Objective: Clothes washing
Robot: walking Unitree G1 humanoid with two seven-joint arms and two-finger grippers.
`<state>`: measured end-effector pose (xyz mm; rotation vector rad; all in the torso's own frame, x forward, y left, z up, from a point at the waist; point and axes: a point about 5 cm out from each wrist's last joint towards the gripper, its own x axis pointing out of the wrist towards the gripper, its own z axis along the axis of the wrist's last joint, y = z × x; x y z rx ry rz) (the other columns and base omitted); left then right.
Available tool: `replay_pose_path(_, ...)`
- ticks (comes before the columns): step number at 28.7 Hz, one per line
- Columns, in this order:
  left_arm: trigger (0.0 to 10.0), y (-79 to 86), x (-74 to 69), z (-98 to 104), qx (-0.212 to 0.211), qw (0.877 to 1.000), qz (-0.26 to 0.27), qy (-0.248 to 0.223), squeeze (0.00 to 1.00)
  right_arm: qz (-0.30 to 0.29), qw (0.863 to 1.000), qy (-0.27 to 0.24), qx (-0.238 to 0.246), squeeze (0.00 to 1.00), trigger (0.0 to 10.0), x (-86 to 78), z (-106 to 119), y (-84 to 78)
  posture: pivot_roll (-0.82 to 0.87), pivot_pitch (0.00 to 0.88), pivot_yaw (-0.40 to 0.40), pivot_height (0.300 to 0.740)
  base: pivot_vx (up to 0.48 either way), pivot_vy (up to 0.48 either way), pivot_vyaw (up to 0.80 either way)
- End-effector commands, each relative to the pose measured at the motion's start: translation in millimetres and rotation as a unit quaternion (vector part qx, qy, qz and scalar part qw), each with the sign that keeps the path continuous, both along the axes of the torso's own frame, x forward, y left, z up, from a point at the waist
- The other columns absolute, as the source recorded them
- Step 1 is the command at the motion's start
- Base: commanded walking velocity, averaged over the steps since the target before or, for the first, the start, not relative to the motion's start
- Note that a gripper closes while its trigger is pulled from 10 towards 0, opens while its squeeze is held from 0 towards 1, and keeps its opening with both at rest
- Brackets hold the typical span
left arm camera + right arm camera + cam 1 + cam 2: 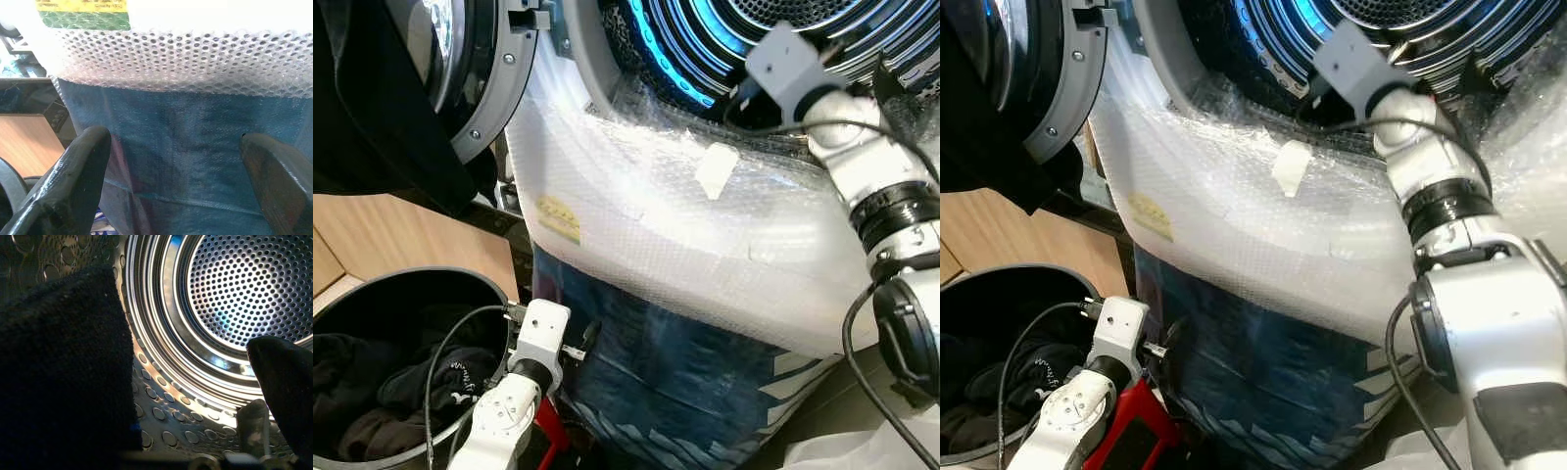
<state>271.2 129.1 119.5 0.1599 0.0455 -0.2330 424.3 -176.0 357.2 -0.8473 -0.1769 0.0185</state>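
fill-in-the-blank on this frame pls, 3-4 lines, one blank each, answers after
1. The right gripper reaches into the washer's ____.
2. A dark cloth drapes over one finger of the ____ gripper.
3. The left gripper, fingers open, points at the ____ panel below the bubble wrap.
4. The clothes waiting lie in a black ____.

Missing words: drum; right; blue; basket

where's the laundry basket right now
The dark laundry basket sits at the lower left in the eye views, on the floor beside the bubble-wrapped washing machine, with dark clothes inside and the left gripper just to its right.
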Motion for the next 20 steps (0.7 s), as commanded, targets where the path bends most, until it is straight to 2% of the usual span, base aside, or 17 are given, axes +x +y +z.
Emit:
replay_pose_path(1,10.0,-4.8,1.4,-3,0.0,1.0,-0.012,0.01,0.0,0.005,1.0,-0.016,0.024,0.0,10.0,-2.9,10,-4.9,0.0,0.088,-0.058,0.74,0.0,0.0,0.0)
replay_pose_path(3,10.0,-4.8,1.4,-3,0.0,1.0,-0.012,0.01,0.0,0.005,1.0,-0.016,0.024,0.0,10.0,-2.9,10,-4.9,0.0,0.088,-0.058,0.74,0.0,0.0,0.0)
replay_pose_path(7,10.0,-6.2,2.7,-1,-0.001,1.0,-0.017,0.008,0.0,0.033,0.997,-0.029,0.056,0.0,10.0,-8.0,24,-3.3,0.0,0.087,-0.058,0.74,0.0,0.0,0.0)
replay_pose_path(9,10.0,-6.3,2.8,-2,-0.001,1.0,-0.018,0.009,0.0,0.037,0.997,-0.034,0.052,0.0,10.0,-9.9,26,-4.0,-0.01,0.088,-0.06,0.74,0.0,0.0,0.0)
replay_pose_path(13,10.0,-6.6,3.1,-2,0.0,1.0,-0.02,0.009,0.0,0.038,0.998,-0.036,0.038,0.0,10.0,-13.1,24,-6.6,-0.01,0.089,-0.062,0.74,0.0,0.0,0.0)
replay_pose_path(16,10.0,-7.6,4.0,-2,0.0,1.0,-0.023,0.009,0.0,0.032,0.999,-0.032,0.0,0.0,10.0,-21.6,15,-14.6,-0.01,0.088,-0.06,0.74,0.0,0.0,0.0)
replay_pose_path(20,10.0,-7.8,4.5,-2,0.0,1.0,-0.023,0.009,0.0,0.025,0.999,-0.03,-0.022,0.0,10.0,-28.3,13,-21.6,-0.02,0.088,-0.059,0.74,0.0,0.0,0.0)
